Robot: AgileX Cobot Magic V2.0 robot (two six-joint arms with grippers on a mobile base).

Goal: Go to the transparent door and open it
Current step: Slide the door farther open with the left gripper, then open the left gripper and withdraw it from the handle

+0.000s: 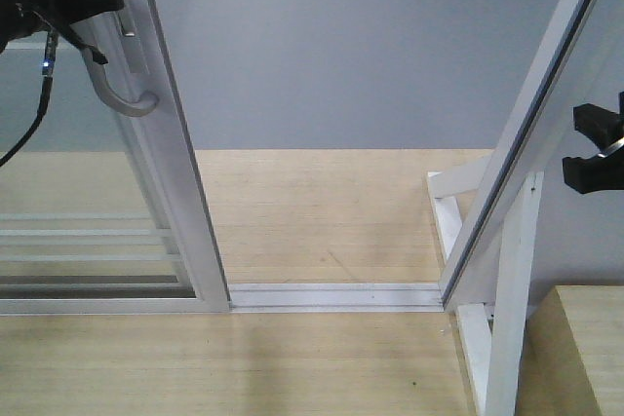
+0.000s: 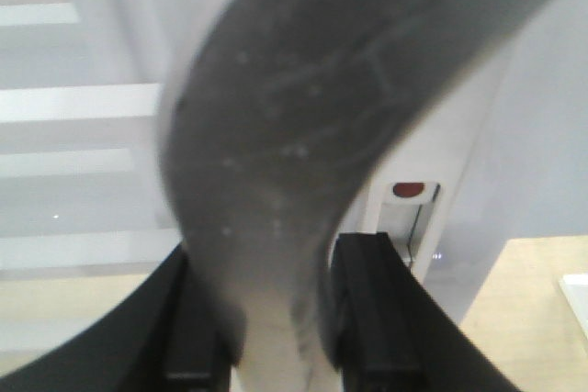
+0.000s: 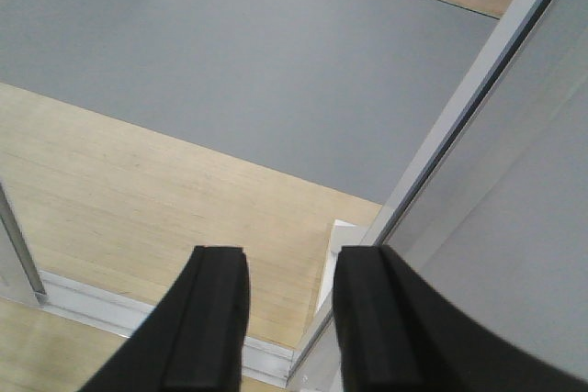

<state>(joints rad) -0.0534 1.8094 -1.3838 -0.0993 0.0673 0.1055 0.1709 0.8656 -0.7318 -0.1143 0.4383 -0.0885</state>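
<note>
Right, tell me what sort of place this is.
Probably an indoor test rig, not a home: a sliding transparent door on a floor track, braced by a bare white support frame on plywood.

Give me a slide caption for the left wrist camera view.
Left gripper open around the transparent door's curved grey handle, white frame bars blurred behind.
</note>
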